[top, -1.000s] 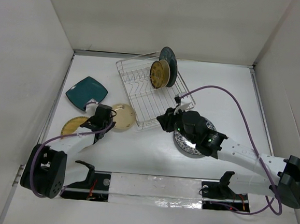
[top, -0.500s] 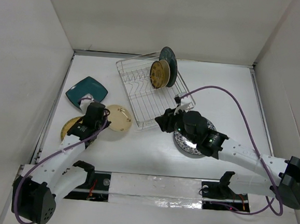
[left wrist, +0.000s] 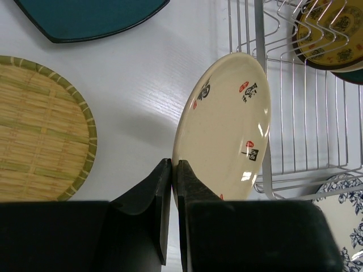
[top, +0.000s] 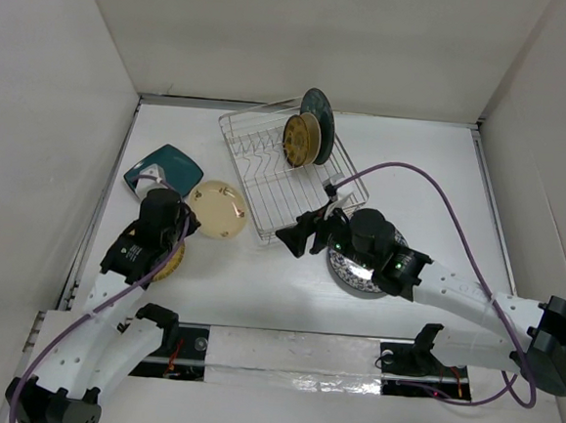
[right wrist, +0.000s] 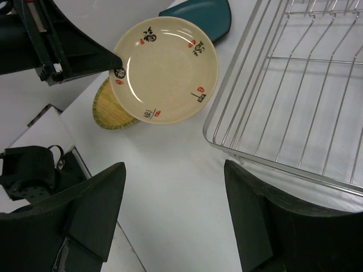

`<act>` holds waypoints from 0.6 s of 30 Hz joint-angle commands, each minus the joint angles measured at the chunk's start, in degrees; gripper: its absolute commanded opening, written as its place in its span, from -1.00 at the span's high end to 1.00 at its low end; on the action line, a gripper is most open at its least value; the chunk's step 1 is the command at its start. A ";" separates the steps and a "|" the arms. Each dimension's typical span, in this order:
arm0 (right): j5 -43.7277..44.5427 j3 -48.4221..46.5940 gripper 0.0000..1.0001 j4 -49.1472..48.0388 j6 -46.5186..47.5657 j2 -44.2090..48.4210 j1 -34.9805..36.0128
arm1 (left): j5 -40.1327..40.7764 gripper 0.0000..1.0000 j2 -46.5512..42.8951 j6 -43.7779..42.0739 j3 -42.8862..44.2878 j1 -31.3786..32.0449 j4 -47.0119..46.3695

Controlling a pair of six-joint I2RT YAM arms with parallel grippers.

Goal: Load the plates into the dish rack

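My left gripper (top: pixel 188 220) (left wrist: pixel 173 165) is shut on the near rim of a small cream plate (top: pixel 219 209) (left wrist: pixel 227 124) (right wrist: pixel 167 68), which hangs tilted above the table, left of the dish rack (top: pixel 266 176) (left wrist: pixel 306 130) (right wrist: pixel 300 96). A gold-brown plate (top: pixel 300 139) and a dark teal round plate (top: pixel 319 110) stand upright in the rack. My right gripper (top: pixel 301 237) (right wrist: pixel 174 170) is open and holds nothing, over bare table at the rack's near corner. The blue-and-white plate (top: pixel 354 276) (left wrist: pixel 347 209) lies under my right arm.
A teal rounded-square plate (top: pixel 165 166) (left wrist: pixel 85 17) lies flat at the left. A yellowish woven-look plate (left wrist: pixel 39 130) (right wrist: pixel 108 105) lies beside it, mostly hidden under my left arm in the top view. White walls close in the table on three sides.
My left arm has raised the cream plate off the table and tipped it up. My right gripper has opened wide and shifted a little to the left.
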State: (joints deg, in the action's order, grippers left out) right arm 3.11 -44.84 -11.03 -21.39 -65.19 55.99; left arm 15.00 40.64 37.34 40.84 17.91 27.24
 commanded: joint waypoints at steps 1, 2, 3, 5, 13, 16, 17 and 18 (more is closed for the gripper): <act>-2.68 -1.47 -0.53 -4.27 0.64 0.06 0.53 | -0.06 1.00 -0.48 -1.04 4.77 0.19 0.70; -2.24 -1.91 -0.54 -3.74 0.64 -0.29 0.53 | -0.24 1.00 -0.30 -1.65 5.38 0.19 0.70; -1.89 -2.35 -0.54 -3.30 0.64 -0.73 0.53 | -0.41 1.00 -0.04 -3.14 7.04 0.19 0.79; -0.84 -4.29 -0.62 -2.51 0.64 -2.83 0.53 | -0.42 1.00 0.93 -4.90 9.07 0.19 1.84; -0.66 -11.75 -0.75 -3.73 -2.78 -11.62 -0.17 | -5.68 1.00 -4.94 -8.69 12.69 0.19 -0.61; -1.27 -15.01 -0.79 -4.79 -4.01 -14.87 -1.40 | -11.30 1.00 -7.76 -8.87 10.67 0.19 -4.29; -2.23 -15.71 -0.79 -5.32 -4.27 -16.71 -1.41 | -12.53 1.00 -8.38 -8.69 10.06 0.19 -6.05; -2.67 -16.50 -0.79 -5.41 -4.63 -17.42 -2.19 | -14.72 1.00 -8.82 -8.60 8.92 0.19 -6.93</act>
State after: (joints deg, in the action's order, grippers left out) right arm 1.91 -57.10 -11.64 -24.29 -80.97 55.05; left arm 6.44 33.85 29.61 50.96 17.91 27.22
